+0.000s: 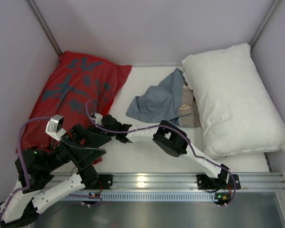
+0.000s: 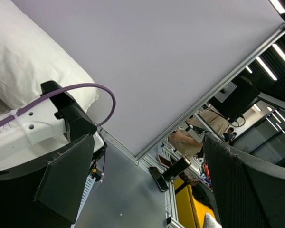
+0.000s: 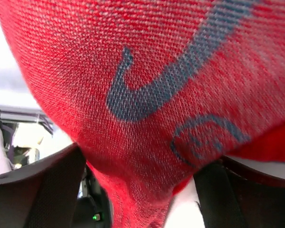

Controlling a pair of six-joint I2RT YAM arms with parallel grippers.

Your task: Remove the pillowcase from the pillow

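White table boxed by pale walls | pillowcase bulging in table's far-left corner | right gripper at its near-right hem, jaws apart astride a red fold, gaps showing either side | left gripper just beside, jaws wide, nothing between | grey-blue cloth mid-table | white pillow along right edge
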